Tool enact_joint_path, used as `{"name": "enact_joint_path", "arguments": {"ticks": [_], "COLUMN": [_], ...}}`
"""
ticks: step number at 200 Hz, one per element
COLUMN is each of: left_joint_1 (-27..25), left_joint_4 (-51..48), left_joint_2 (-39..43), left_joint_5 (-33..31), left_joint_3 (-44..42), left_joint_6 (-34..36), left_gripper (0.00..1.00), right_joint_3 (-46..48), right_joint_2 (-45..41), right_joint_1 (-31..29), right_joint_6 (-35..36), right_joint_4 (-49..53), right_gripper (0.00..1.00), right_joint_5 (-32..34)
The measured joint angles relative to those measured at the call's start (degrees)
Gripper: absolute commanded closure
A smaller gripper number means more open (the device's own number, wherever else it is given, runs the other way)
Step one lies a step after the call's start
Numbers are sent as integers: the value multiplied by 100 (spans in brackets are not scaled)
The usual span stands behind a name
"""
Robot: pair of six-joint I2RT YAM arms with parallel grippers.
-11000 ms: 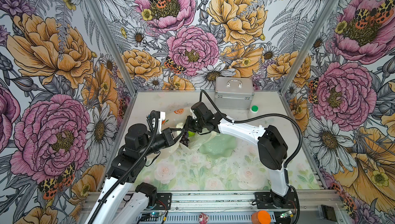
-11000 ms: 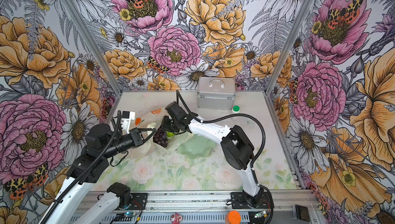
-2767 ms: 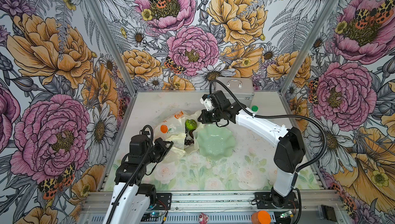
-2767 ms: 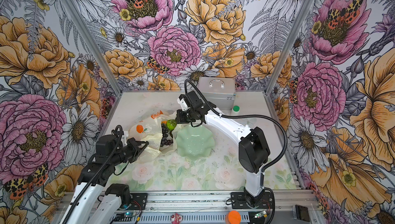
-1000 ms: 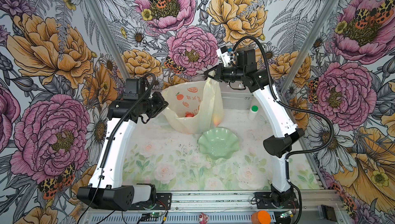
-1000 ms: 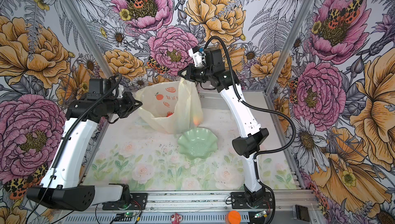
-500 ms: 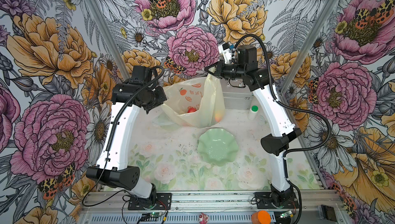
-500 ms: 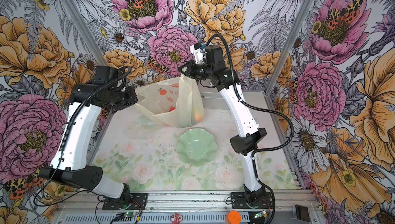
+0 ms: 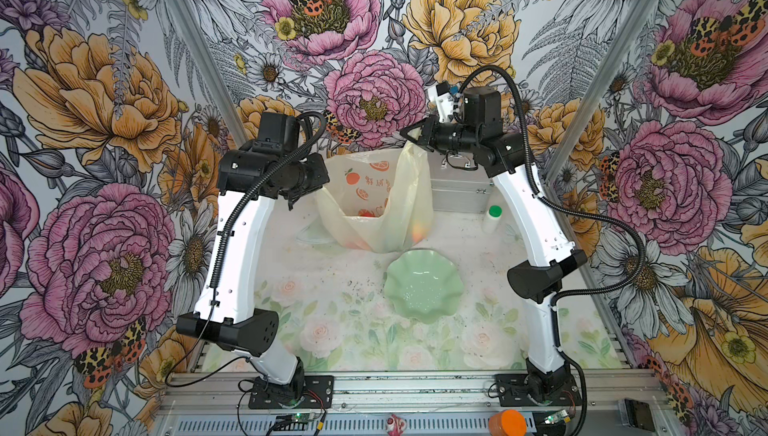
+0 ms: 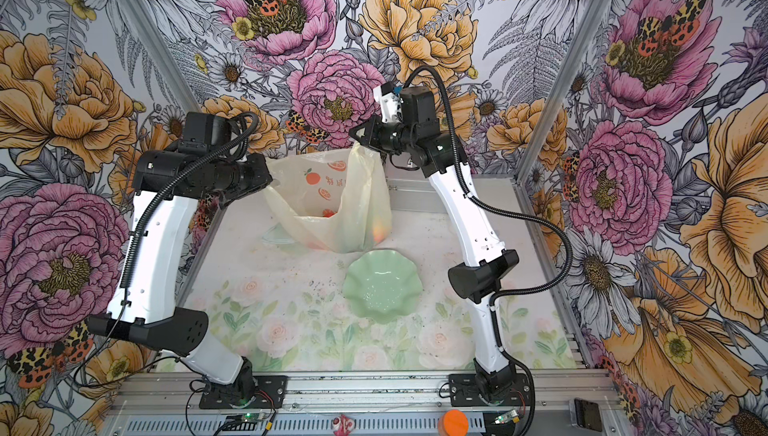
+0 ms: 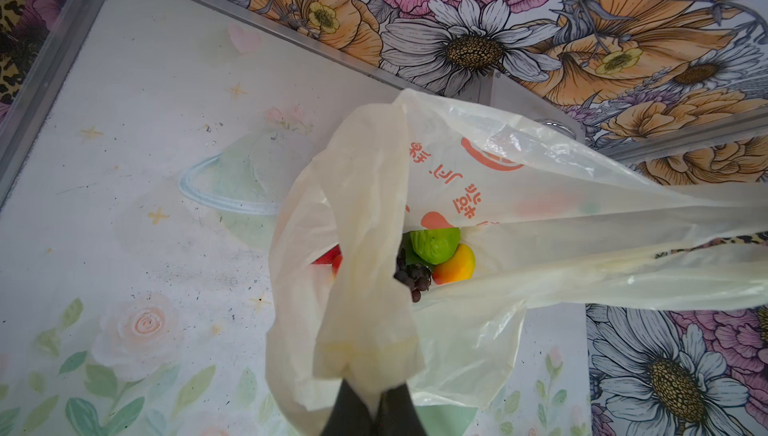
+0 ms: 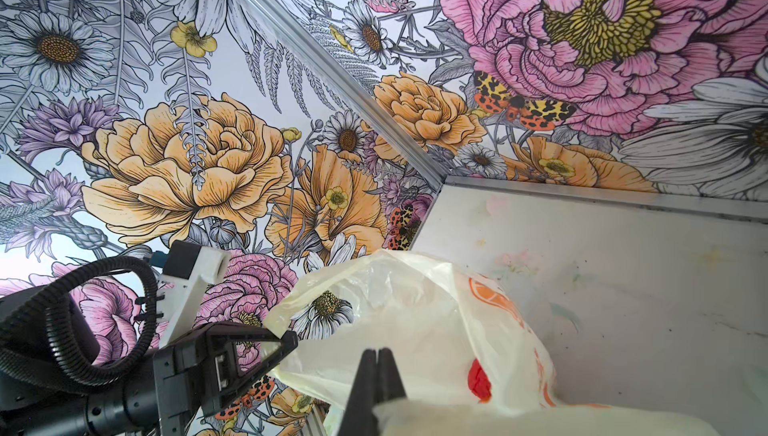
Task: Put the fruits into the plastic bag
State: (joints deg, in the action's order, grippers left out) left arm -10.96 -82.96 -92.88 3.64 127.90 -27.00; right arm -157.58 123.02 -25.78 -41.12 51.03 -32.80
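Cream-yellow plastic bag (image 9: 409,205) hangs just behind the scalloped dish (image 9: 424,288), its handles pinched by left gripper (image 11: 374,407) and right gripper (image 12: 377,371). Pulling them apart presumably lets the fruits (image 11: 436,245) settle inside.

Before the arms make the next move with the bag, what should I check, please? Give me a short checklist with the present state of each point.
1. Left claw shut on one handle of the plastic bag: ok.
2. Right claw shut on the other handle: ok.
3. Fruits in the bag: green fruit, mango and grapes show inside: ok.
4. All fruits in the bag: cannot tell, folds hide part of the inside.
5. Dish holds no fruit: ok.
6. Bag bottom lifted off the table: cannot tell.
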Motion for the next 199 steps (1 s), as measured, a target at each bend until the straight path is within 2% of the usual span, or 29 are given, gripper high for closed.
{"name": "enact_joint_path", "arguments": {"ticks": [21,49,85,151,199], "left_joint_1": [-4,-254,-219,-592,-492], "left_joint_4": [-9,7,-4,96,103], "left_joint_2": [-59,-101,-219,-894,-1051], "left_joint_5": [-72,-199,-243,-396,-358], "left_joint_3": [-20,127,162,1360,1215], "left_joint_6": [-4,-4,-66,-105,-151], "left_gripper": [100,100,100,100,100], "right_joint_3": [-105,-299,223,-118,289], "right_joint_2": [92,177,50,225,164], "right_joint_1": [28,79,151,369,492], "right_joint_6": [-46,-44,-17,2,7], "right_joint_4": [37,42,-66,-42,-81], "right_gripper": [100,100,100,100,100], "right_joint_5": [-28,26,-90,-175,-328]}}
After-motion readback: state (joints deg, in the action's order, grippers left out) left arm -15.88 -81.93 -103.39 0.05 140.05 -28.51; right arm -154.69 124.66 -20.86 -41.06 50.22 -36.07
